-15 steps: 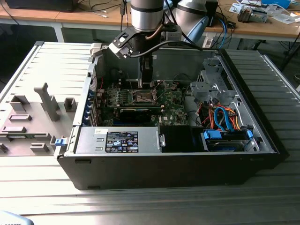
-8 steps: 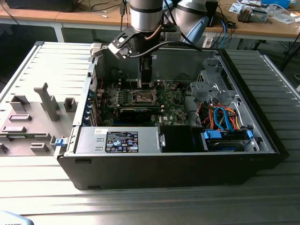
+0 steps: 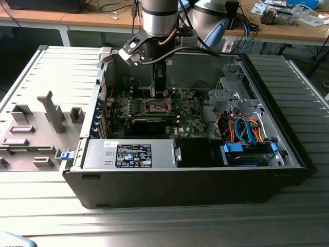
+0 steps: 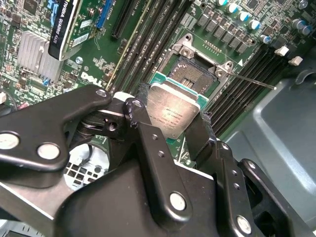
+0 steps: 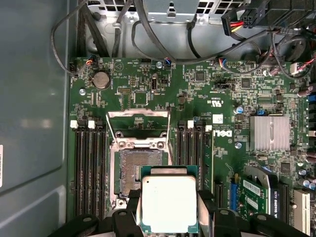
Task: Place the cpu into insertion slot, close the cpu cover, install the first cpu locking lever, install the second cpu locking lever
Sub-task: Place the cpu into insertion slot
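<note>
Two fingers [image 4: 148, 138] of the gripper [image 4: 170, 114] pinch the cpu [image 5: 169, 203] by its edges near the bare insertion slot [image 5: 131, 170], the cpu cover [image 5: 138, 114] swung open.

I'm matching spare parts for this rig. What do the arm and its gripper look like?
The arm is a silver-grey cylinder with a black band and a pale blue joint cap; dark cables loop beside its wrist. The gripper is matt black, built of flat rounded linkage bars joined by shiny silver pins.
</note>
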`<action>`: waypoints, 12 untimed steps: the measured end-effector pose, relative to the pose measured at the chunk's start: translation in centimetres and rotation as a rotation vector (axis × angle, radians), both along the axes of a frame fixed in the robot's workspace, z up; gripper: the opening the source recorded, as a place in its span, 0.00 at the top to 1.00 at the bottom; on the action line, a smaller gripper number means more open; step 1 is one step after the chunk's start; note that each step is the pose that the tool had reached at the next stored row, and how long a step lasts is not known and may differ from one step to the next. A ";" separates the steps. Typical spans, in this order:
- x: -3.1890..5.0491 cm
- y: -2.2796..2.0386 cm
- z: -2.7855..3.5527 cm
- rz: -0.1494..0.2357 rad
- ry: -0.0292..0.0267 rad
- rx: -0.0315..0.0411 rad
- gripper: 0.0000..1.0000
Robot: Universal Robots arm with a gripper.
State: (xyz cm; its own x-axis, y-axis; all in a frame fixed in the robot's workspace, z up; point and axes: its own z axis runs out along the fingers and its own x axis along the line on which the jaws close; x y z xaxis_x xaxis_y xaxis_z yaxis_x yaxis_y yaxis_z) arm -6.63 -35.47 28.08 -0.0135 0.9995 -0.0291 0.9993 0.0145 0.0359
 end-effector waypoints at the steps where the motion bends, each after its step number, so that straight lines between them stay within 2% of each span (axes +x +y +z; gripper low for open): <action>1: 0.00 0.00 -0.01 0.000 -0.0001 0.0056 0.46; 2: 0.00 0.00 -0.01 0.000 0.0000 0.0178 0.46; 3: 0.00 0.00 -0.01 0.000 0.0000 0.0256 0.46; 12: 0.00 0.00 -0.27 0.001 0.0000 0.0267 0.46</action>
